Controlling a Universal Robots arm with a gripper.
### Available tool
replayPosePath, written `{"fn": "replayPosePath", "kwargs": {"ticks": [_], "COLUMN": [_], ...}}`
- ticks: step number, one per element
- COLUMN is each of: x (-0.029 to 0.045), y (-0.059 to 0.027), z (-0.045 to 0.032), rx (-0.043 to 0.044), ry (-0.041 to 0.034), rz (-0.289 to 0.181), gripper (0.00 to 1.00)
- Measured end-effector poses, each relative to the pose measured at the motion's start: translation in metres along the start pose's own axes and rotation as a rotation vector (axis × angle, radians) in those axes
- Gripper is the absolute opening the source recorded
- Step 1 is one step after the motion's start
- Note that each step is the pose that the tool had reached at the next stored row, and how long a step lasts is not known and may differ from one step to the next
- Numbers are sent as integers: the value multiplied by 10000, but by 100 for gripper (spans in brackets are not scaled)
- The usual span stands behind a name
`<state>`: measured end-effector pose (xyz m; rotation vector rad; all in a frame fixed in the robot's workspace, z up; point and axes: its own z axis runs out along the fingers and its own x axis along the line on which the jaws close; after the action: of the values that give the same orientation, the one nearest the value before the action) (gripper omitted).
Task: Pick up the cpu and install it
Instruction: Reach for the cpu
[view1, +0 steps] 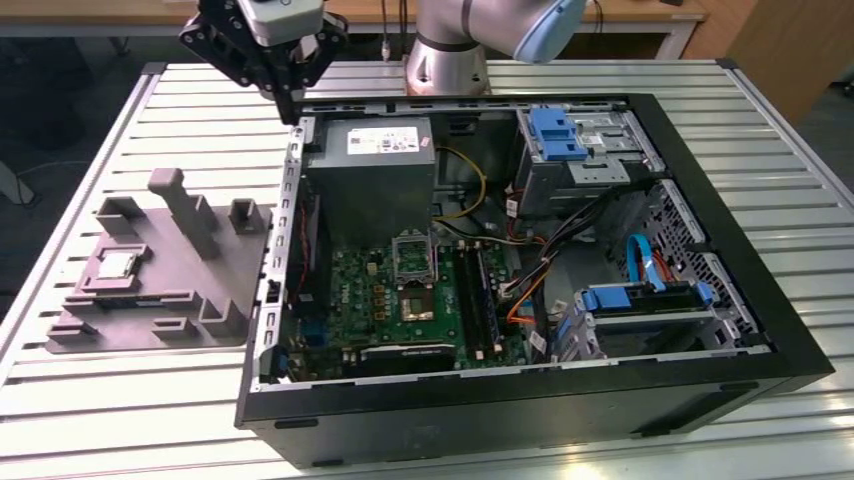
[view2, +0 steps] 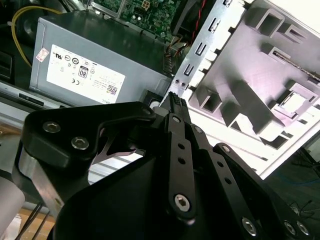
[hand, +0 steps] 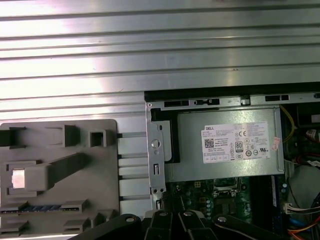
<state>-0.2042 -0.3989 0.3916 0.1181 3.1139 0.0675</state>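
Claw (view1: 288, 108) pressed together, holding nothing; fingertips (view2: 174, 100) meet tip to tip in the second wrist view. It hangs above the corner of the open computer case (view1: 534, 415) by the power supply (view1: 371, 170), case side nearest the grey fixture (view1: 200, 300). cpu (view1: 118, 264) sits flat in a recess of that fixture, silvery top up, near the tabletop (view1: 120, 420) edge at the exterior view's left, well apart from the claw. Motherboard socket (view1: 414, 258) lies inside the case, just beside the power supply.
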Motion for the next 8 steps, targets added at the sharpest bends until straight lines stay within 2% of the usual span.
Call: {"fn": "replayPosePath", "kwargs": {"ticks": [8], "x": [28], "y": [-2], "z": [0], "rx": [0], "ry": [4], "rz": [1], "gripper": [11]}}
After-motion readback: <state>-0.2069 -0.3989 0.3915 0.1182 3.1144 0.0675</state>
